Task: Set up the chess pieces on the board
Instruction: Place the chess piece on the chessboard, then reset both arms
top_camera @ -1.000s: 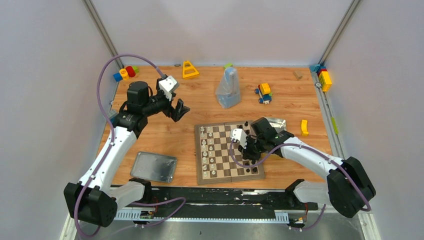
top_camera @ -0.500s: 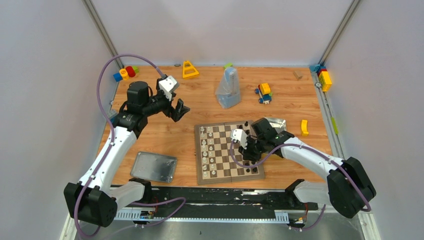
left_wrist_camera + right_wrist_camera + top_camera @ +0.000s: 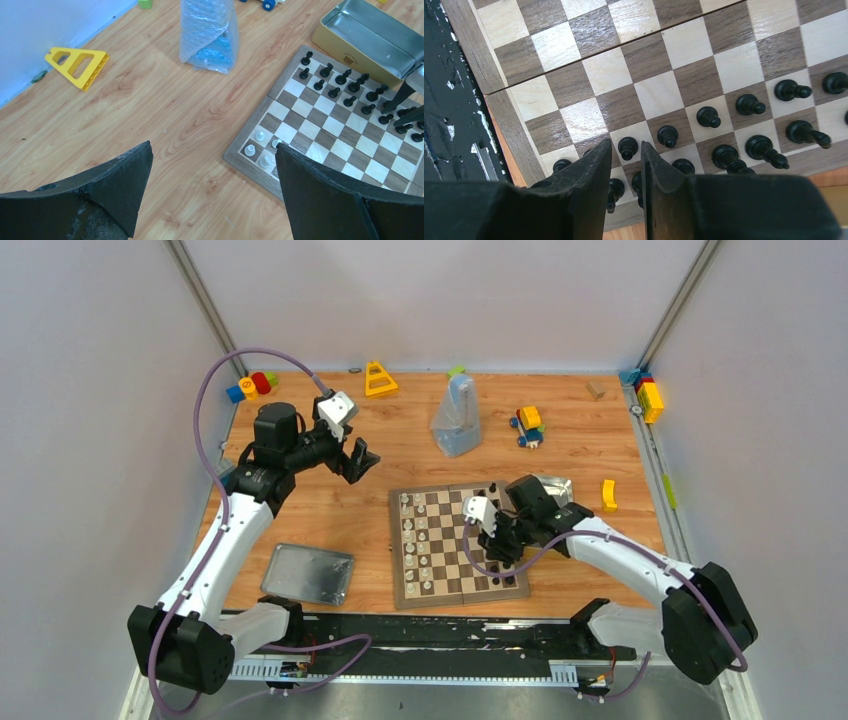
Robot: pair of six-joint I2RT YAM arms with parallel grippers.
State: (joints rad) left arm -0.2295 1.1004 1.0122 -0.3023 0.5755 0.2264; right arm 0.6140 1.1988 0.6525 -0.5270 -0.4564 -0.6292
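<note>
Left of the board (image 3: 450, 540), off its near corner, lies a silver lid (image 3: 308, 573). Over the near right corner the right gripper (image 3: 625, 144) points down, fingers narrowly apart and empty, with black chess pieces (image 3: 709, 117) crowding its tips. White chess pieces (image 3: 411, 525) line the left side. Right of the board sits an open tin (image 3: 370, 35), and beyond the board a bubble-wrapped bundle (image 3: 210, 35). The left gripper (image 3: 212, 146) hovers off the far left corner, gaping wide.

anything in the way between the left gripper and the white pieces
Nothing visible. Only bare table lies between the open left gripper and the white pieces on the board's left side.
</note>
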